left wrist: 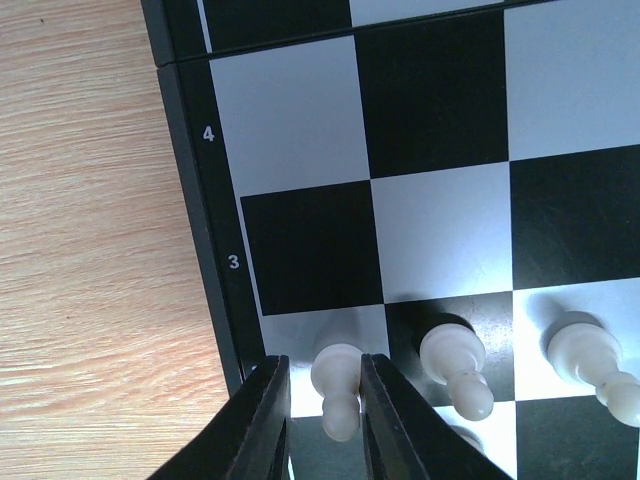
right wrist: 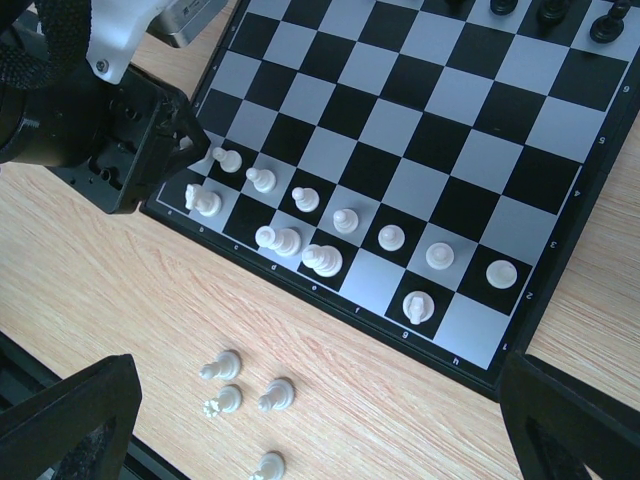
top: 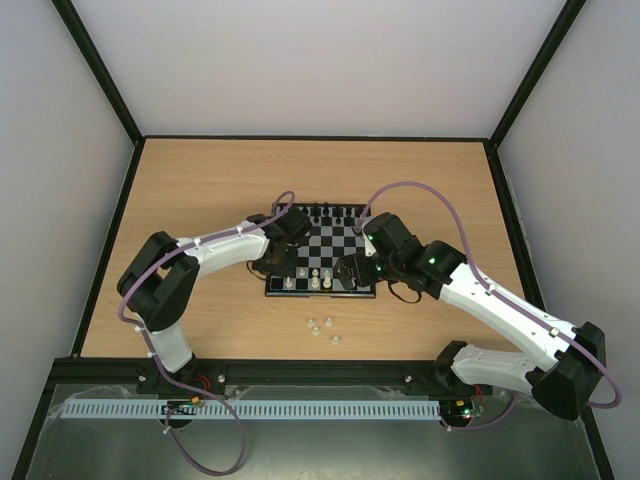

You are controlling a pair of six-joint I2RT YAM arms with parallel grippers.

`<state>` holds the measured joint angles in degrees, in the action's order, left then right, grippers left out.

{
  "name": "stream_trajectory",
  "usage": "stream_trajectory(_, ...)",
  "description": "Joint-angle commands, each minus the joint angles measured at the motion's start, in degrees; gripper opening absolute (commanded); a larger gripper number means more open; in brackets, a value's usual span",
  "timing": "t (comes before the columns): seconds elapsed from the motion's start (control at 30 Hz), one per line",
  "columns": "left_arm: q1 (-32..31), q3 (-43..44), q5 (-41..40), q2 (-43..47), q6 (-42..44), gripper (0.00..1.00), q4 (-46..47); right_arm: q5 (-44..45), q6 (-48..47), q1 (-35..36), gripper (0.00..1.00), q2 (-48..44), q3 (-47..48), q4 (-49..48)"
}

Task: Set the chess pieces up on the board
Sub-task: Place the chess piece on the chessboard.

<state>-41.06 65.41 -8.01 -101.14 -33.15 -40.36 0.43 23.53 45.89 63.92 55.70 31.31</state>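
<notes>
The board (top: 331, 243) lies mid-table, with black pieces (top: 331, 211) along its far edge and white pieces (right wrist: 345, 220) on its two near rows. My left gripper (left wrist: 324, 366) is low over the board's near left corner. It is open around a white pawn (left wrist: 338, 380) that stands upright on its square. The right finger touches the pawn and the left finger stands a little apart. My right gripper (right wrist: 315, 395) is wide open and empty above the board's near edge. Several loose white pieces (right wrist: 276, 393) lie on the table below it.
The loose pieces (top: 320, 327) lie on the wood between the board and the near table edge. The left gripper's black body (right wrist: 120, 150) crowds the board's near left corner. Black-framed walls enclose the table.
</notes>
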Motion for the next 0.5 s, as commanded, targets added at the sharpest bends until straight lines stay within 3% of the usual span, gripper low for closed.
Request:
stream_trajectory(0.0,0.54,0.41,-0.82,-1.31,0.98,0.23,-0.16,0.53,-0.50,0.34,0.99,0.79,-0.35,0.40)
stream_trajectory(0.47,0.63,0.83,-0.75,-1.62,1.24,0.23,0.11,0.72,-0.45,0.40,0.99,1.12,-0.46,0.40)
